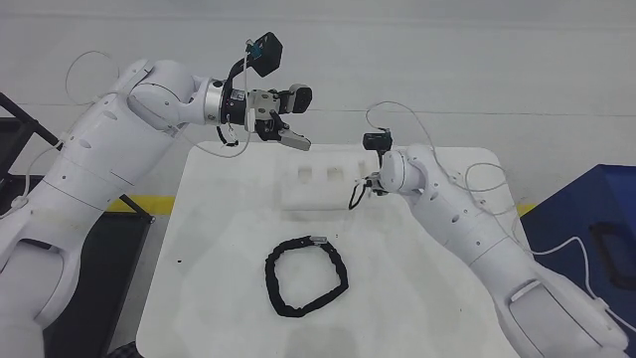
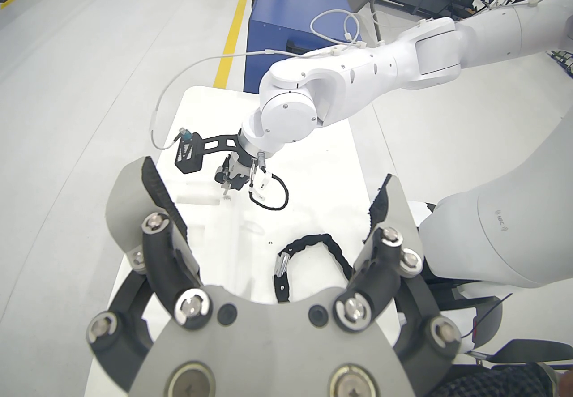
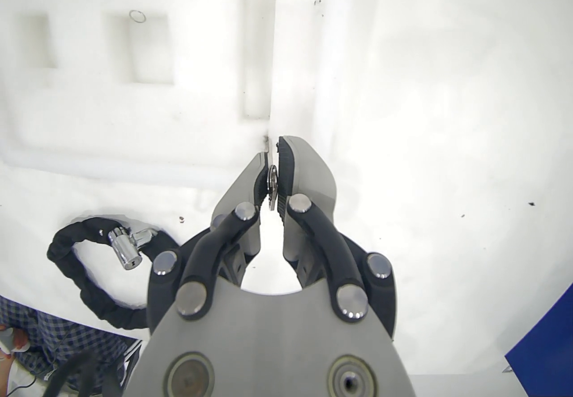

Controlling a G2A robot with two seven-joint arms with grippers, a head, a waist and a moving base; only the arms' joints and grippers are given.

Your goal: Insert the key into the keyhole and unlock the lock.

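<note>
A black fabric-covered chain lock [image 1: 306, 276] lies looped on the white table [image 1: 427, 298], its silver lock cylinder [image 1: 318, 242] at the loop's far side. In the right wrist view my right gripper [image 3: 271, 157] is shut on a small metal key [image 3: 271, 188], right at the edge of a white foam block [image 3: 134, 117]; the lock cylinder [image 3: 126, 250] lies off to the side, apart from the key. My left gripper [image 1: 290, 127] hangs open and holds nothing above the table's far left edge. From its wrist view the chain lock [image 2: 333, 251] lies below its fingers [image 2: 154, 193].
The white foam block [image 1: 318, 187] with several rectangular recesses sits at the table's far middle. A blue cabinet [image 1: 586, 229] stands on the floor to the right of the table. A black cable loop [image 2: 273, 193] hangs by the right wrist.
</note>
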